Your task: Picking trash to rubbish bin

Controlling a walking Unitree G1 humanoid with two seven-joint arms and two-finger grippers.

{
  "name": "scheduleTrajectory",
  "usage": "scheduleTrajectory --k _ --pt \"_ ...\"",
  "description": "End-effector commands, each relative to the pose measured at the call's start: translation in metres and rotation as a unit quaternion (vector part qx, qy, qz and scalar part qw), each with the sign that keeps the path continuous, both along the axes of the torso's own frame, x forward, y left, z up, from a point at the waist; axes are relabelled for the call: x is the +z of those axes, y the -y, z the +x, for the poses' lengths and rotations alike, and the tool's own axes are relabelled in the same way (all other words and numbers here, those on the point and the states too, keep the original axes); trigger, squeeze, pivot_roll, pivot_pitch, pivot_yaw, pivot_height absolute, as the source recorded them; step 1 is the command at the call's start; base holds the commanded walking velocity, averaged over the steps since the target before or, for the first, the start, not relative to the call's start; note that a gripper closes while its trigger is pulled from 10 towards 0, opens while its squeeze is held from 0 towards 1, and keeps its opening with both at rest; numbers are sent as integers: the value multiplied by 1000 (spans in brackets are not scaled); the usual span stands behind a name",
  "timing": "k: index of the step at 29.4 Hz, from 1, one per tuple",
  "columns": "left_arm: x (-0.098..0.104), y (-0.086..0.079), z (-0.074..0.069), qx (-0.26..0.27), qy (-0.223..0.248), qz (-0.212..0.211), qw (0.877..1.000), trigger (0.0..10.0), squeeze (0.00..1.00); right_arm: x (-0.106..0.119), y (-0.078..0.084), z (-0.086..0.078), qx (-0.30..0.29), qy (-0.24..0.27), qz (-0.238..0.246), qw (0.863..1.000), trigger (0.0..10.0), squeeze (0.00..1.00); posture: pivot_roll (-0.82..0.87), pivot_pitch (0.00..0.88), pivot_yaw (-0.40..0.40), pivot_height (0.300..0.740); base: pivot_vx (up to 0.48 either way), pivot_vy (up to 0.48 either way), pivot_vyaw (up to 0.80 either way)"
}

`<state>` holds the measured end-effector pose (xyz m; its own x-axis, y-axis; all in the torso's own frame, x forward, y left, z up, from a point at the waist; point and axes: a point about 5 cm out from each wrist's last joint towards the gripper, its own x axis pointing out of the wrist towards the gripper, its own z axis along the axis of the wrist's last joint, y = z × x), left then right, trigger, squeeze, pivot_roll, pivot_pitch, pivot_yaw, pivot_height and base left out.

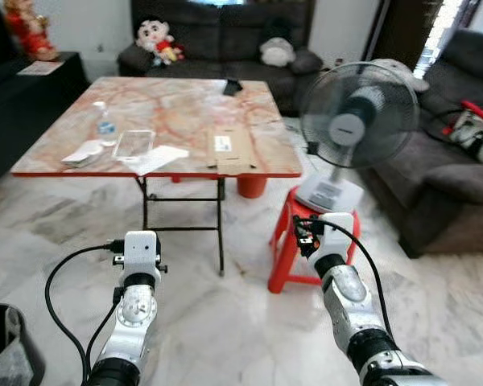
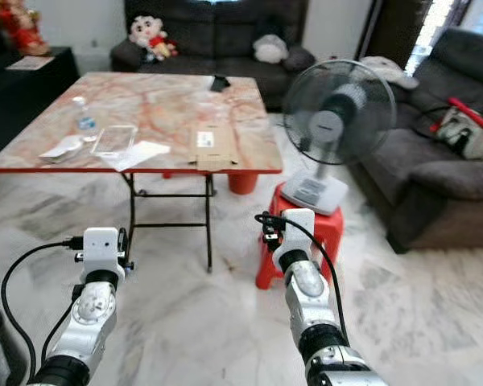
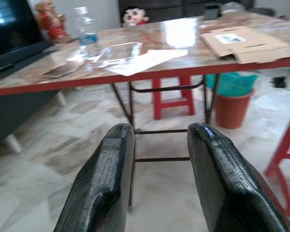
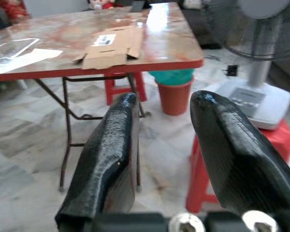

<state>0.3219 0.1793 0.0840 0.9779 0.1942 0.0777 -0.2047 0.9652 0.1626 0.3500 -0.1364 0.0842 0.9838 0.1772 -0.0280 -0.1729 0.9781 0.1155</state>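
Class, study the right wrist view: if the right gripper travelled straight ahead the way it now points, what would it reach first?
Probably the right end of the table; the right gripper is open and nothing nearer shows between its fingers, though depth is hard to judge.

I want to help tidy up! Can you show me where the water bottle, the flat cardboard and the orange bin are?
water bottle [image 1: 105, 129], left eye view, on its label.
flat cardboard [image 1: 233, 152], left eye view, on its middle.
orange bin [image 4: 173, 96], right wrist view, on its front wall, under the table.

Counts around the marble-topped folding table [image 1: 185, 108]

One clear plastic water bottle [image 1: 105, 125], one flattened brown cardboard box [image 1: 233, 149], one clear plastic tray [image 1: 134, 144], one grey pedestal fan [image 1: 357, 115], two red plastic stools [image 1: 294, 241], one orange bin [image 4: 174, 94].
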Motion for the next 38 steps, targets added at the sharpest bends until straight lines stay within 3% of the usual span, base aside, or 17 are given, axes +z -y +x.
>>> scheduleTrajectory --k 1,11,18,31,38 --pt "4 2 3 -8 4 1 1000 10000 0 7 -1 4 0 13 2 1000 10000 0 -32 0 -53 740 0 0 0" --pt "6 7 3 -21 5 -5 1000 10000 0 8 -3 5 3 9 3 1000 10000 0 -32 0 -54 740 0 0 0" --pt "6 8 5 -20 -1 -4 1000 10000 0 9 -4 5 5 10 10 1000 10000 0 -35 1 -51 740 0 0 -800" --pt "10 12 7 -23 5 -6 1000 10000 0 11 -8 5 14 18 12 1000 10000 0 -34 3 -49 740 0 0 0" --pt "13 11 8 -19 10 -7 1000 10000 0 12 -9 6 14 21 12 1000 10000 0 -31 0 -51 740 294 0 0"
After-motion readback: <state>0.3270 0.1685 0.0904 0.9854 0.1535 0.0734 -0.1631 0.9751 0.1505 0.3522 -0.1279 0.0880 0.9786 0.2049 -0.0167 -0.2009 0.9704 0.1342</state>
